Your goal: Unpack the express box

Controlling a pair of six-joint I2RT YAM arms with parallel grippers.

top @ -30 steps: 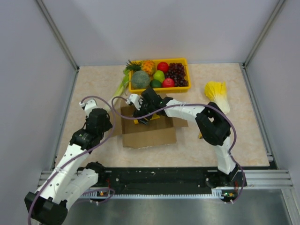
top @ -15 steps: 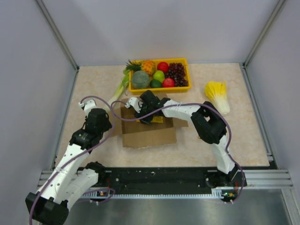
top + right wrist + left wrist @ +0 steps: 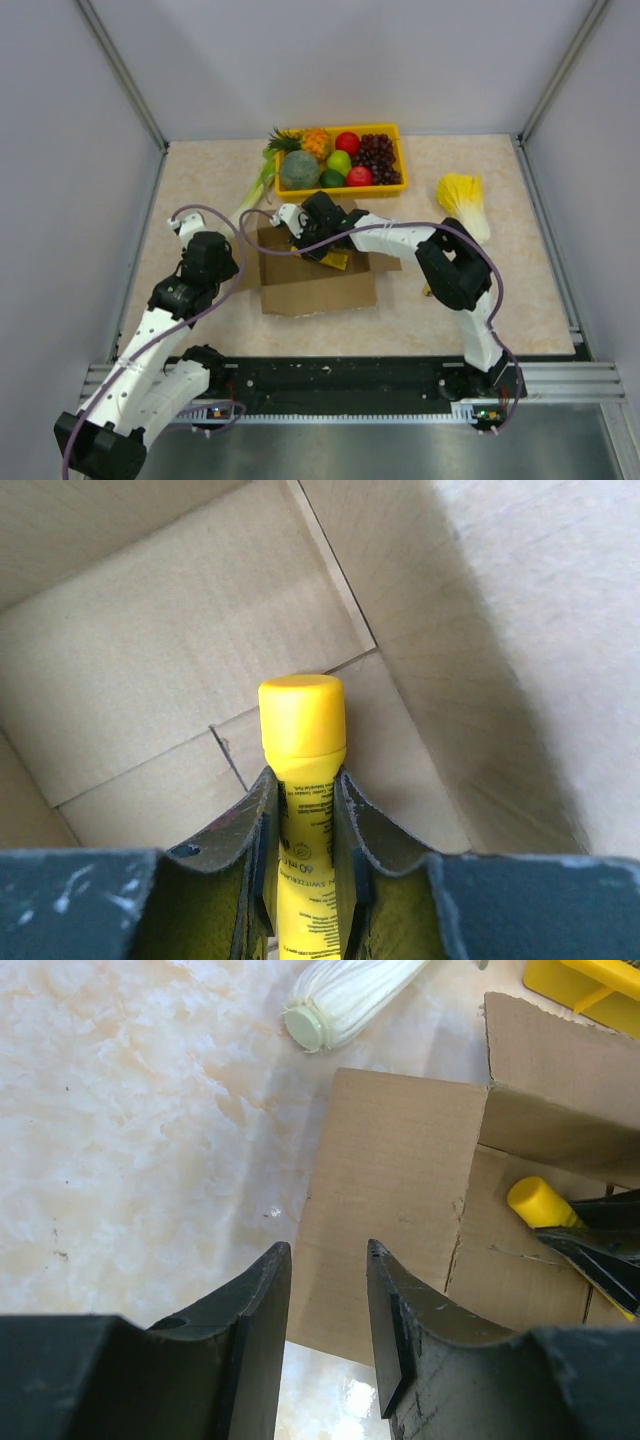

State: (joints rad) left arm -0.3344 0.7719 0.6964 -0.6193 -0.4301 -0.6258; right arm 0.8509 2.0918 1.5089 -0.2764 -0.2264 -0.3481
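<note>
Two arms work over the beige marbled surface [image 3: 200,190]. The brown corrugated cardboard express box [image 3: 318,290] sits mid-surface with its flaps open.

The right fingers [image 3: 235,840] reach down inside the box and are clamped on a yellow plastic tube with a yellow cap [image 3: 302,720]. Both fingers press the tube's sides. The cap juts past the tips toward the box floor.

The left fingers [image 3: 255,1310] stand parted with nothing pinched. The box's left flap lies flat just beyond the tips and shows in the gap between them. Contact with the flap cannot be made out.

Further ahead of the left fingers, the cut end of a white ribbed stalk [image 3: 340,1005] lies on the surface.

Beyond the right fingers, behind the box, is a yellow plastic tray [image 3: 340,190] of fruit. Well off to their right lies a yellow-and-white leafy cabbage [image 3: 462,195], apart from the box.
</note>
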